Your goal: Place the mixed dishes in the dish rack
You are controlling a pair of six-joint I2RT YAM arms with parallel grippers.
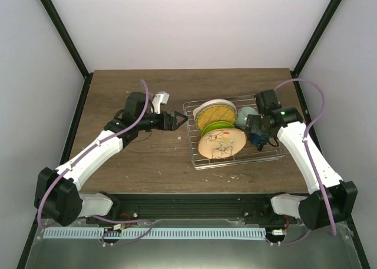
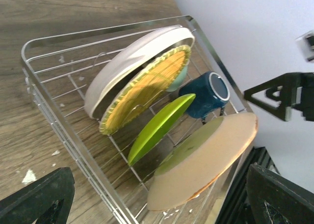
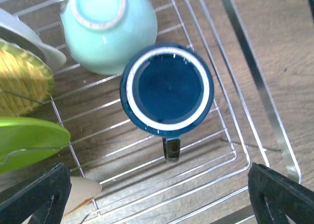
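The dish rack [image 1: 189, 130] stands right of centre on the table. Leaning between its tines are a cream plate [image 1: 213, 109], a yellow-orange plate [image 1: 217, 117], a lime green plate [image 1: 217, 128] and a tan plate with a drawing [image 1: 221, 143]. A mint bowl [image 3: 108, 30] lies bottom up in the rack's right part. Beside it sits the dark blue mug [image 3: 167, 89], ringed end up, handle toward the rack's front. My right gripper [image 3: 157, 199] hangs open just above the mug, touching nothing. My left gripper [image 1: 177, 120] is open and empty, just left of the rack.
The wooden table [image 1: 135, 163] has small white crumbs near the rack's front corner. Black frame posts and white walls close in the back and sides. The rack's raised wire rim [image 2: 49, 101] lies between my left gripper and the plates.
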